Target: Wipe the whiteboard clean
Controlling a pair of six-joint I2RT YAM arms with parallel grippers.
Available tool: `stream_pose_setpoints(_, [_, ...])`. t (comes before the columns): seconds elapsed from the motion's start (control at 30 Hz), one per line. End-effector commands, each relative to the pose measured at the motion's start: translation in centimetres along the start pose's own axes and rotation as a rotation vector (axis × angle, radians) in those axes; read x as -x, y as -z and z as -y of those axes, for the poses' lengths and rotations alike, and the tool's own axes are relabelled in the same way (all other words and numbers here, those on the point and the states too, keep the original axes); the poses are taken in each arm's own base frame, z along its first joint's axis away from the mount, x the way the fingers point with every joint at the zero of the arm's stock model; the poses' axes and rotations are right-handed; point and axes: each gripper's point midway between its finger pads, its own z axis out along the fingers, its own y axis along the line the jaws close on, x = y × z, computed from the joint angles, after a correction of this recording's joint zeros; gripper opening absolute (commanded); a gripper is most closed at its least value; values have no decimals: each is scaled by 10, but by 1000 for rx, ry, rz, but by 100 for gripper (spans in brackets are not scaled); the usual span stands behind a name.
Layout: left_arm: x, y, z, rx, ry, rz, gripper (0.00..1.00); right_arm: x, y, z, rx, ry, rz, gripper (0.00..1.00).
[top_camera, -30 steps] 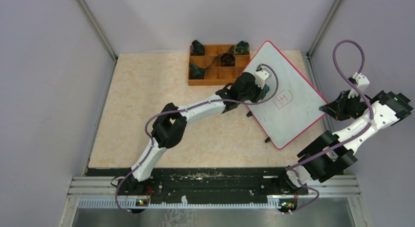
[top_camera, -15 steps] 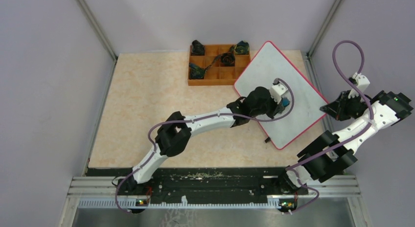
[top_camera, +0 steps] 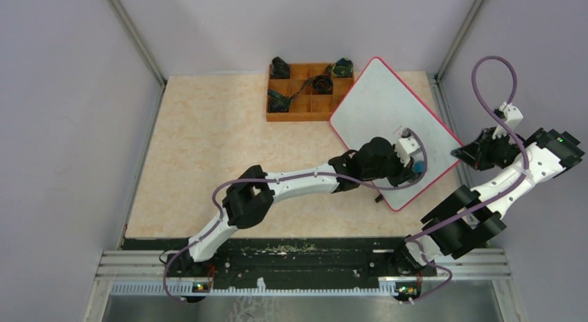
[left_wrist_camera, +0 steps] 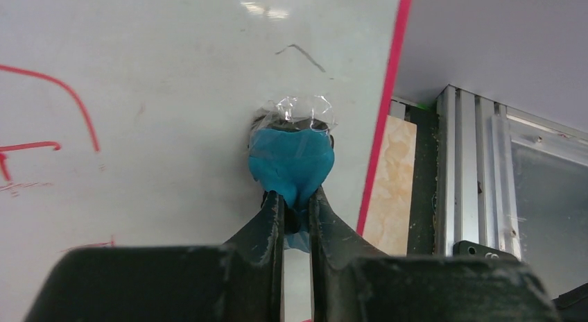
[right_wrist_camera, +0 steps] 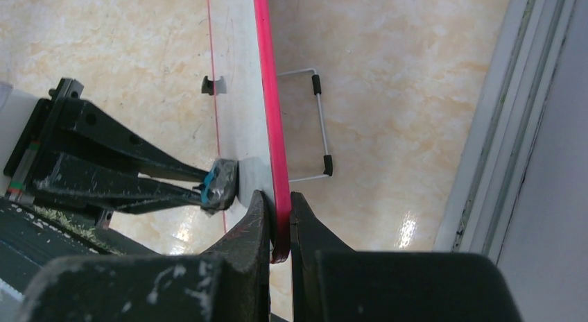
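The whiteboard (top_camera: 378, 107), white with a thin red rim, lies tilted at the right of the table. My left gripper (top_camera: 416, 166) is over its near right part, shut on a blue eraser (left_wrist_camera: 291, 157) that presses on the board (left_wrist_camera: 173, 72) close to the red rim (left_wrist_camera: 388, 107). Red handwritten marks (left_wrist_camera: 41, 121) show left of the eraser. My right gripper (right_wrist_camera: 279, 197) is shut on the board's red rim (right_wrist_camera: 267, 93) at its right edge; in the top view it (top_camera: 463, 154) sits at that edge. The left arm hides the marks from above.
An orange compartment tray (top_camera: 305, 112) with dark objects stands at the back, touching the board's left corner. A wire foot (right_wrist_camera: 320, 124) shows under the board. Grey walls and an aluminium frame (left_wrist_camera: 471, 169) lie close on the right.
My left gripper has swept with the eraser from the board's upper left, across the red marks, down to its near right edge. The right gripper has kept its hold on the rim.
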Motion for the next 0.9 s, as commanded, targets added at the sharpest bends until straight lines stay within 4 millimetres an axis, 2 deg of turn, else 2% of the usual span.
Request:
stream_pose_setpoints(0.0, [4, 13, -54, 82, 19, -10, 0, -18, -5, 2, 3, 125, -98, 0])
stream_pose_setpoints(0.17, [1, 30, -107, 169, 33, -24, 0, -17, -5, 1, 2, 125, -96, 0])
stream_pose_setpoints(0.37, [-13, 52, -165, 267, 62, -51, 0, -16, -4, 1, 2, 126, -92, 0])
stream_pose_setpoints(0.47, [-20, 58, -184, 301, 70, -64, 0, -15, -4, 1, 0, 127, -91, 0])
stream_pose_setpoints(0.57, [-19, 58, -185, 292, 82, -60, 0, -15, -4, 1, 2, 123, -89, 0])
stream_pose_setpoints(0.67, [-10, 53, -173, 269, 78, -42, 0, -15, -5, 0, 5, 120, -88, 0])
stream_pose_setpoints(0.77, [7, 43, -152, 234, 58, -21, 0, -17, -5, 1, 6, 120, -92, 0])
stream_pose_setpoints(0.87, [28, 29, -121, 182, 27, 3, 0, -18, -5, 0, 6, 120, -95, 0])
